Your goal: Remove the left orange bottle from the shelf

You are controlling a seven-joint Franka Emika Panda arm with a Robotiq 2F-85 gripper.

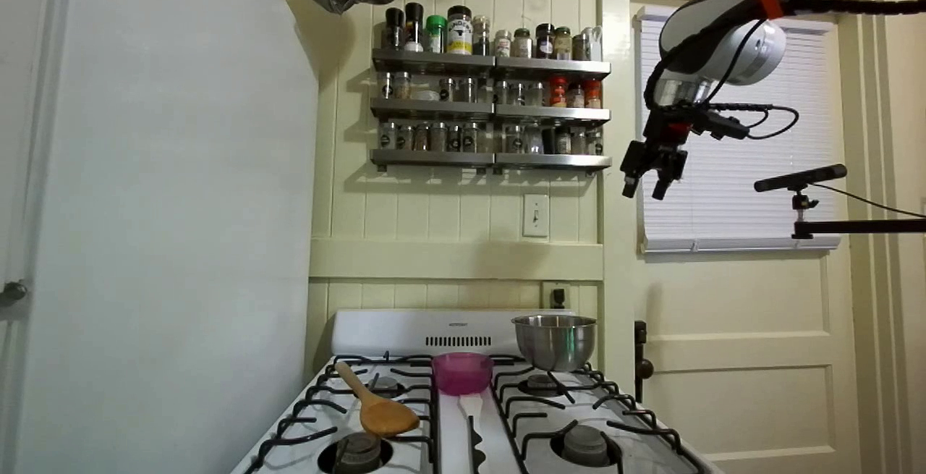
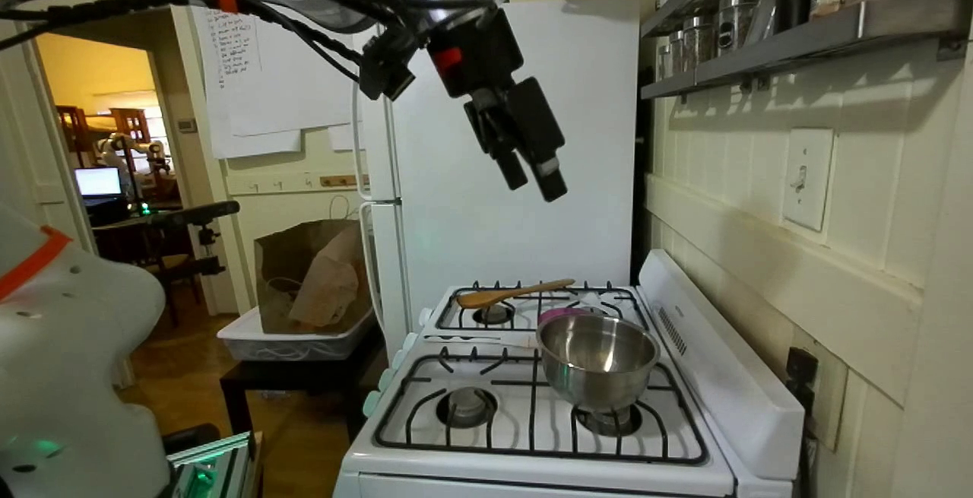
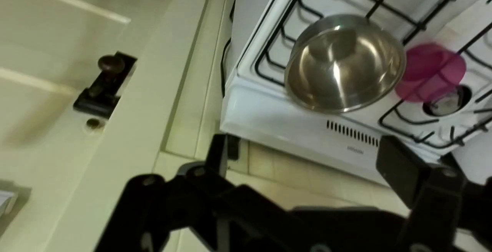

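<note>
Orange bottle (image 1: 558,92): in an exterior view, and only there, you see the left one of two standing on the middle shelf (image 1: 553,113), up and left of your gripper (image 1: 644,188) in the picture, well apart from it.
Jars (image 1: 438,136): small ones line all three tiers around it.
White bin (image 2: 293,350): an exterior view alone shows you this, with a brown paper bag (image 2: 315,277) inside.
Metal bowl (image 3: 344,71): in the wrist view you look into its shiny inside; the pink bowl (image 3: 430,71) is just beside it.
Gripper fingers (image 3: 399,167): spread wide apart, you can see here.
</note>
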